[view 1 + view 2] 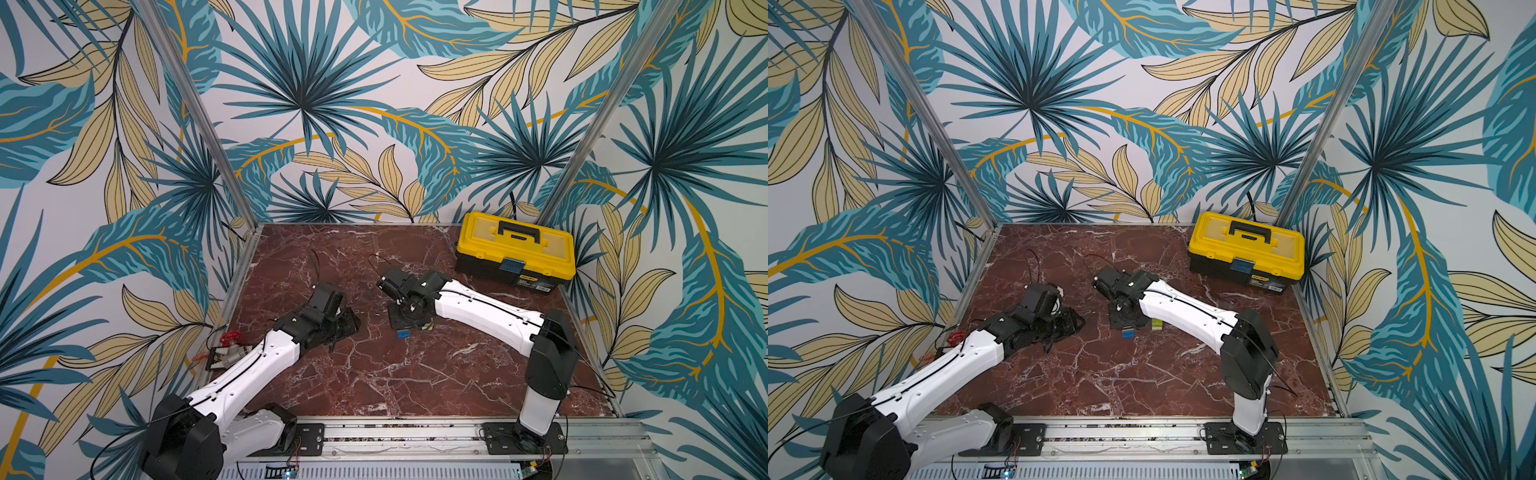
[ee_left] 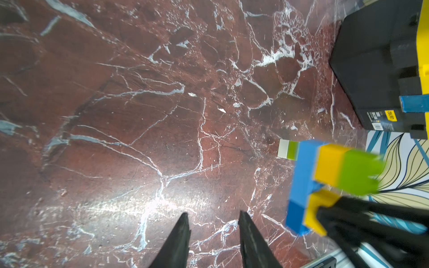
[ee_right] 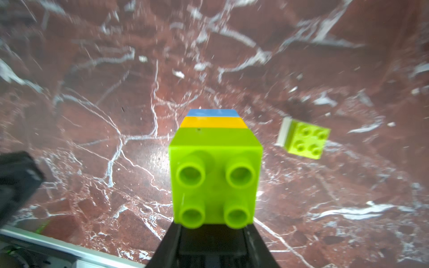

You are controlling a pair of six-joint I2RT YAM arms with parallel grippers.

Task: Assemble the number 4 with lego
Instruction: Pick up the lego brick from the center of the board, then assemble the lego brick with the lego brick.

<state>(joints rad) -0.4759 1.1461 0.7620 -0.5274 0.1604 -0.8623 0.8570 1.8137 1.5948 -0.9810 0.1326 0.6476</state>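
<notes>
The number 4 figure [image 3: 213, 176] was only partly built. It was a long light-blue brick with a yellow and a lime-green brick stacked off one side, and a dark-blue and a second yellow brick at its other end. It was held near the middle of the marble table [image 1: 374, 374], with the green brick's studs facing the right wrist camera and the blue bar on the far side, towards the table. The blue bar was clear of the table.

The right gripper [image 3: 212, 241] was closed on the figure. Its black fingers flanked the end below the green brick, but which brick they actually pinched was hidden.

Just beside the figure, on the robot's right and apart from it, a green-and-white stack [image 3: 304, 139] stood upright on the table.

The left gripper [image 2: 213, 213] was low over the table to the left of the figure and apart from it. Its two fingers stood partly open with only bare marble between them, holding nothing.

A closed yellow-and-black toolbox [image 1: 515, 249] sat in the far right corner of the table, well apart from the bricks.
</notes>
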